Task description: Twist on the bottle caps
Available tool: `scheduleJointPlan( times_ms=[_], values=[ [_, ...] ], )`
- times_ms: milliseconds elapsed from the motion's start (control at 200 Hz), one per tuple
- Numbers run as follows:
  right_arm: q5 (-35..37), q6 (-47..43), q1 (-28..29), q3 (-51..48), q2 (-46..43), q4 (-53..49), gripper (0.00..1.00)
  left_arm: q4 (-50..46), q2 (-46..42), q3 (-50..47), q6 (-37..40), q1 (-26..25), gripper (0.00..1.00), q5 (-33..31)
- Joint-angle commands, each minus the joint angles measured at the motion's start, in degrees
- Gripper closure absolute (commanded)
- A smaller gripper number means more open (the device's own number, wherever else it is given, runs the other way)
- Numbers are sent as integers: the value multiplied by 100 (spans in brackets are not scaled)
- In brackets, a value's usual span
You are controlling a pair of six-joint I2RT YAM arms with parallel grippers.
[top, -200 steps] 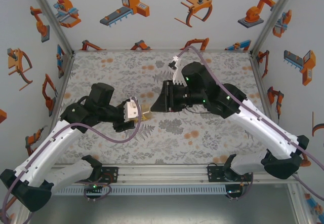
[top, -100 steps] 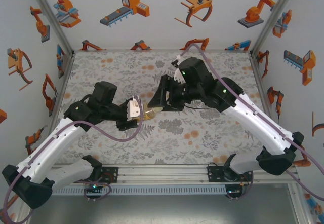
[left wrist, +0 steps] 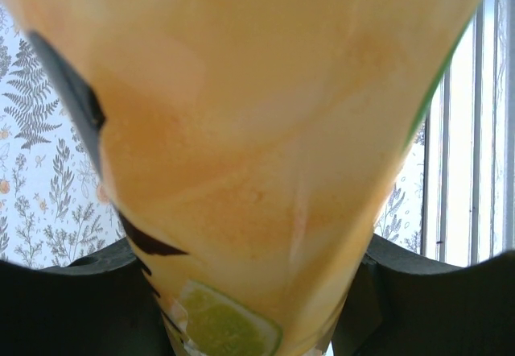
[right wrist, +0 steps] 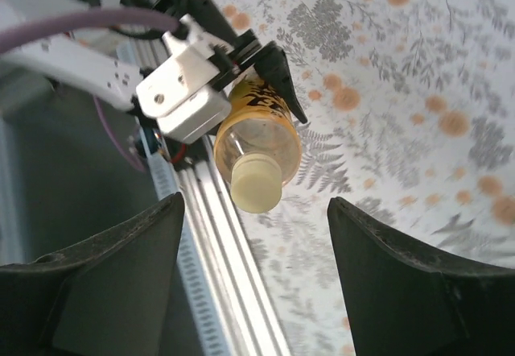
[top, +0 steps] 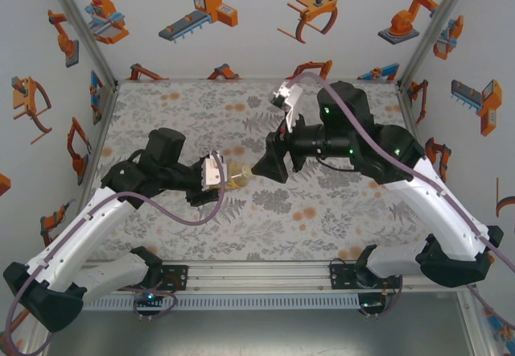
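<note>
1. The left pincer pinches the yellow-orange juice bottle around its body and holds it on its side above the worktop, neck pointing at the other arm.
2. The pale yellow cap sits on the neck; we cannot tell how tightly it is threaded.
3. The right pincer is spread and holds nothing. Its fingers stand to either side of the cap's line, near it but apart from it.
4. We judge the bottle light and thin-walled, with a smooth printed label. It will dent under a hard squeeze and may spin in the grip when the cap is turned.
5. The cap looks small and stiff. We would take it squarely across its side wall, fingers in line with the neck, so the threads do not cross.
</note>
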Motion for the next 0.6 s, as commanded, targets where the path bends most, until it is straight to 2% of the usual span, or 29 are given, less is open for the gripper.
scheduleJointPlan(
  times_ms=[0,195,371,596],
  values=[
    [-857,-2288,21,155,39,-282,39,-109,-116,182,-5,-30,100,275],
    [-1350,-3858,22,-71,-8,-261,48,-127,-183,174,-112,-35,100,289],
    [-1664,-3952,31,-291,60,171,51,-167,-191,210,-113,-46,100,308],
    [-1653,-3902,153,-601,35,516,51,-182,-243,221,-165,-74,100,306]
  ],
)
